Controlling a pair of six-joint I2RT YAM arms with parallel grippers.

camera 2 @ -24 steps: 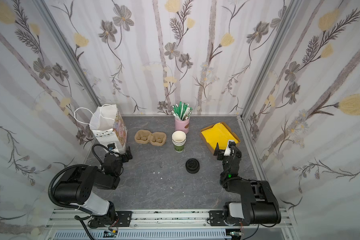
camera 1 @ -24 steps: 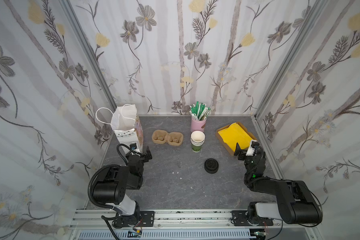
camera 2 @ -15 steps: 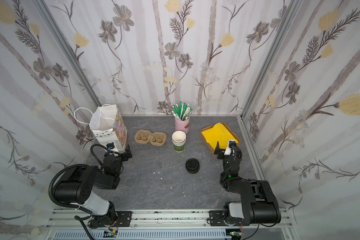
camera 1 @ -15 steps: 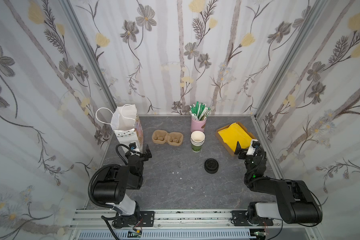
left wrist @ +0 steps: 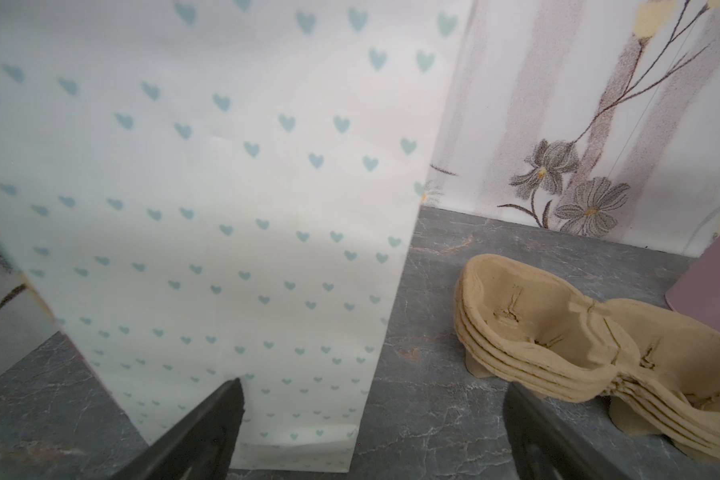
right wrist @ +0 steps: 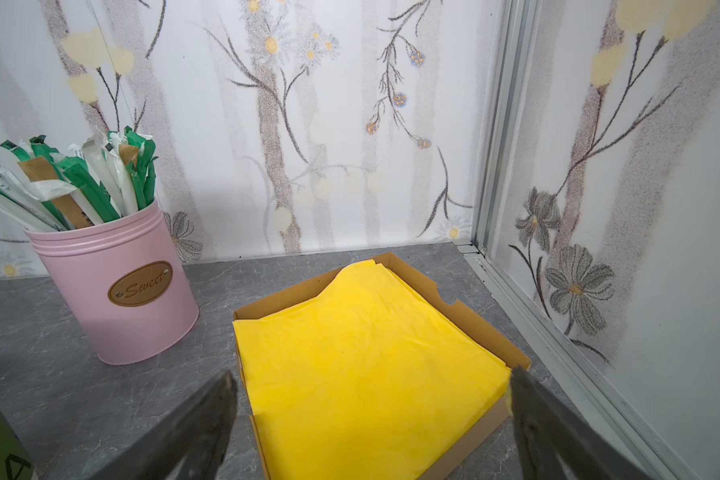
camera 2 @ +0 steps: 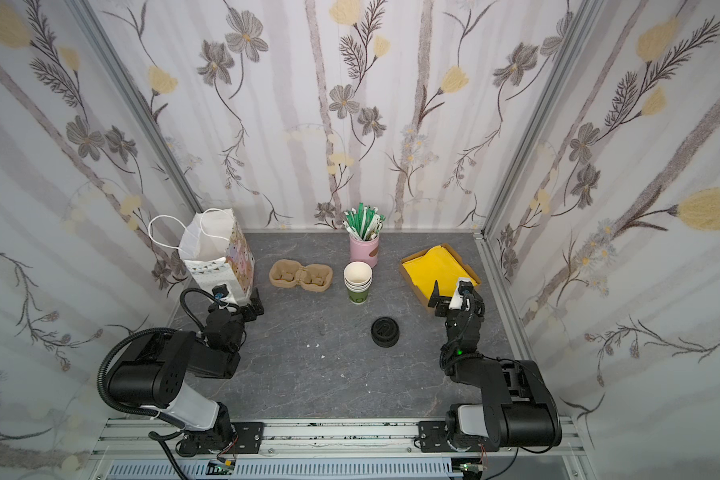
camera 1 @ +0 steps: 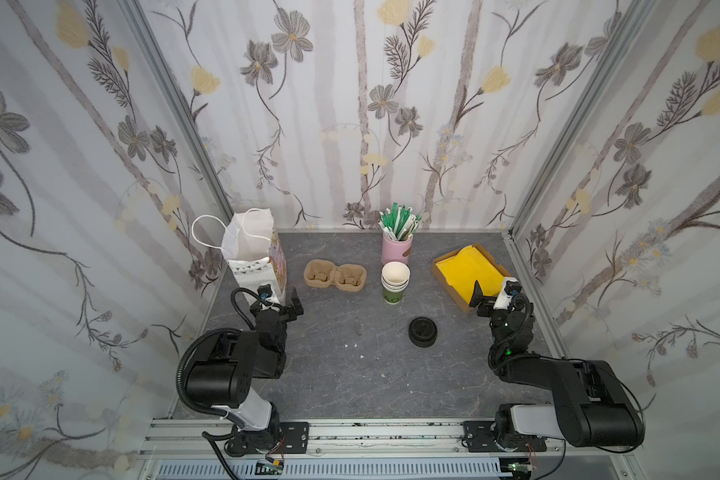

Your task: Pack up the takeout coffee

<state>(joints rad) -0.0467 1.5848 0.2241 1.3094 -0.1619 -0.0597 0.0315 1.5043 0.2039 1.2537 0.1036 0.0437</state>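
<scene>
white bag stands before left pincer, carrier stack beside

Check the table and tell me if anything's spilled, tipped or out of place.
Nothing is tipped or spilled: the bag, cup stack and pink tin stand upright. The only oddity is a few small white specks on the grey tabletop near the middle, too small to identify.

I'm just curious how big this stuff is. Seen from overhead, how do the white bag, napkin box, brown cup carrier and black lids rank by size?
In a top view:
1. white bag and napkin box, too alike to rank; the bag's top stands nearer the camera.
2. brown cup carrier
3. black lids
</scene>
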